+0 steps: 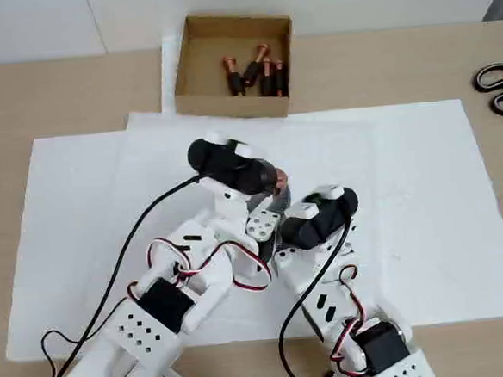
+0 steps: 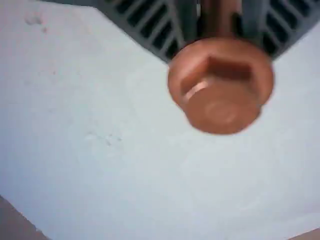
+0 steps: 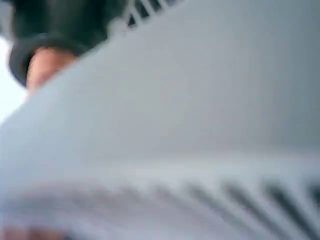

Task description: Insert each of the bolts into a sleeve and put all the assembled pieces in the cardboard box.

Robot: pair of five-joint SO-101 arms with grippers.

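While my left gripper (image 2: 215,17) is clamped on a copper hex-head bolt (image 2: 220,87), the bolt's head hangs over the white paper sheet (image 1: 425,194) at the centre of the high view. Just beside it, to the lower right, sits my right gripper (image 1: 269,223); I cannot tell whether that one is open or closed. At top centre the cardboard box (image 1: 193,63) holds several bolts already in black sleeves (image 1: 261,74), and scissors (image 1: 502,86) lie at the right edge.
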